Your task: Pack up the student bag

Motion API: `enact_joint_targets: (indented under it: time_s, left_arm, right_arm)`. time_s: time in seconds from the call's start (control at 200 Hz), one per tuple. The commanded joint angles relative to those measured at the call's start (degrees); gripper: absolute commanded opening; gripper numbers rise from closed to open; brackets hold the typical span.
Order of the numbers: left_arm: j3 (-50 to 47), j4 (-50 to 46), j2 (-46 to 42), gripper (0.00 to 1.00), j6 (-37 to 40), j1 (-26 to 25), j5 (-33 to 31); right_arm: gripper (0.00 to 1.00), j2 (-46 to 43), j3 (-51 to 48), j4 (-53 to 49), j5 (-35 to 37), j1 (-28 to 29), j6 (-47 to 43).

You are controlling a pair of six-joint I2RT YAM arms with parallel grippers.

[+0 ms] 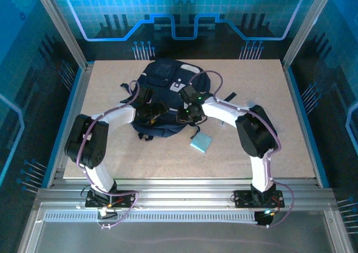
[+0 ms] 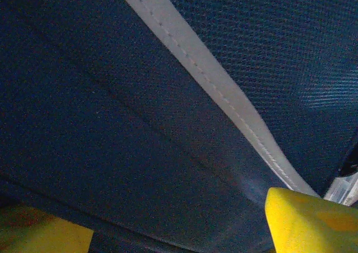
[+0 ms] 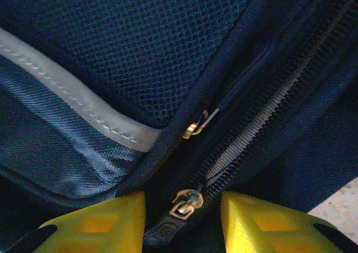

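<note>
Encl: blue-lit walls, printed circuit-style panel at back, alu frame. Beige speckled table [image 1: 112, 152].

Top view:
- Student bag [image 1: 168, 76] lies flat at far-centre of table, between the two arms.
- Both arms bend inward over its near half. Left gripper [image 1: 150, 111] is on the bag's left part, right gripper [image 1: 190, 112] on its right part.
- Pale blue book [image 1: 201, 142] lies on table just beside bag's near-right edge, not packed yet.
- Judgement: book waits there until the bag is opened.

L wrist view:
- Cam v. close to navy fabric. Pale grey stripe [image 2: 224, 90] runs diagonally across.
- Yellow fingertips [image 2: 305, 222] sit at the two lower corners, far apart. Claw spread wide.
- Fabric between them lies smooth, nothing bunched or pinched.
- Prob. there to steady or pin the bag while the other arm works the zip. A guess.

R wrist view:
- Mesh panel above, zip teeth [image 3: 263, 118] run up to the right.
- Metal zip slider [image 3: 187, 202] sits right between the yellow fingers [image 3: 95, 225]; a 2nd small puller [image 3: 197, 125] sits higher up.
- Claw about half closed, straddling the slider.
- Can't tell if the pads actually bite the dark tab below it.
- Placement fits lining up to drag the zip open.

Stage: early, opening phase. Risk: slider slips out, or the bag drags along if not held down.
</note>
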Motion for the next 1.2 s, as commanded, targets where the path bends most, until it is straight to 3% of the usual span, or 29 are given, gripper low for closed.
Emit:
enact_joint_targets:
  time_s: [0.0,0.06,0.17,0.315,0.48,0.745,1.196]
  left_arm:
    - [-2.33,5.26,1.20,0.79,-2.32,-0.66,-0.02]
    - [-3.18,5.21,0.77,0.80,-2.26,-0.94,0.84]
    - [-4.44,2.95,-1.09,0.80,-0.91,-1.48,2.15]
    - [-3.97,-5.50,-3.00,0.81,4.51,-3.49,2.32]
    - [-6.18,-6.66,-1.96,0.81,5.92,-7.43,0.20]
    - [-8.18,10.75,8.54,0.81,-4.21,-8.03,-0.69]
    - [0.49,6.50,8.69,0.82,0.16,-8.45,-8.41]
  right_arm:
    - [0.42,3.67,2.80,-5.73,6.63,2.47,0.09]
    - [0.41,5.83,4.03,-7.07,8.36,2.52,0.09]
    - [0.17,7.96,5.38,-8.49,9.72,1.29,-0.04]
    - [0.00,5.66,5.52,-7.12,6.00,-1.84,-2.15]
    - [0.00,2.39,6.60,-6.53,-8.26,-6.62,-4.17]
    - [0.00,-0.75,1.61,-6.21,-27.66,-8.88,-5.51]
    - [0.00,-3.77,-5.39,3.89,-43.94,-7.33,1.00]
